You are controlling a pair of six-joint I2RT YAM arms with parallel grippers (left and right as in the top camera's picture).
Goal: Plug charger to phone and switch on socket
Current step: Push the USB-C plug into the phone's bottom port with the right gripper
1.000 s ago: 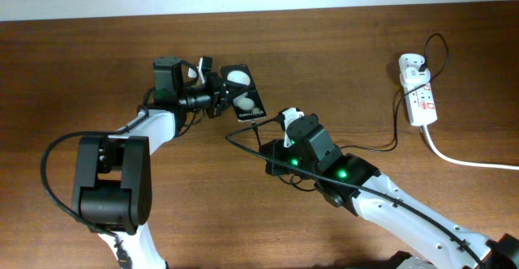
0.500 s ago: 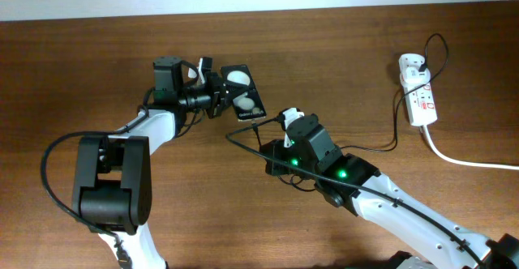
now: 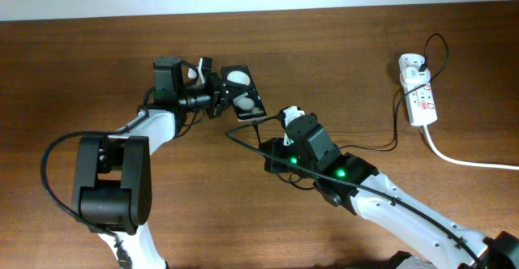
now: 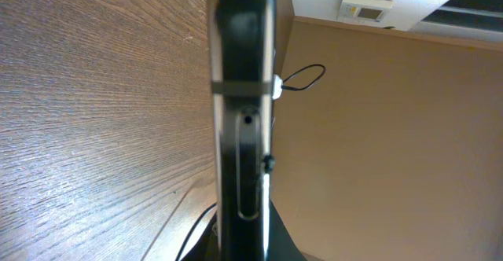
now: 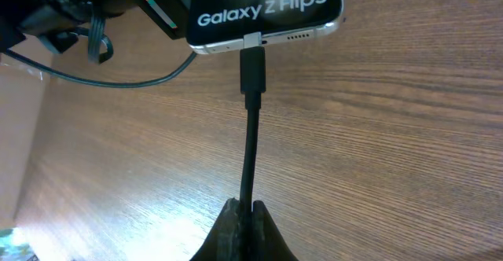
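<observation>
Straight ahead of the right gripper (image 5: 245, 212), the charger (image 5: 250, 147) runs as a thin black line away from the fingertips to the phone (image 5: 263, 5). The 2 fingers are clenched on the cable, pinching it well behind its plug tip (image 5: 252, 68). The plug's long axis lies in line with the fingers and points at the phone's bottom edge, where its metal end meets the port. How deep it sits cannot be told.

The phone's face reads "Galaxy Z Flip5" in the right wrist view. Overhead, its long axis runs from the far side of the table (image 3: 340, 42) down toward the right fingers, with the port edge nearest them. The left gripper (image 3: 217, 99) grasps the phone from the side, so the slab sticks out beyond its fingertips. In the left wrist view the phone shows edge-on as a narrow dark bar between the fingers.

To the left of the right fingers, a loose dark wire (image 5: 118, 79) curves by the left arm, clear of the plug's line. Behind the right fingers, the cable loops under the arm and trails away to a white adapter (image 3: 411, 61) seated in the socket (image 3: 422, 103), well apart from both grippers. A thick white cord (image 3: 466, 161) leaves the socket. Its switch is too small to read.
</observation>
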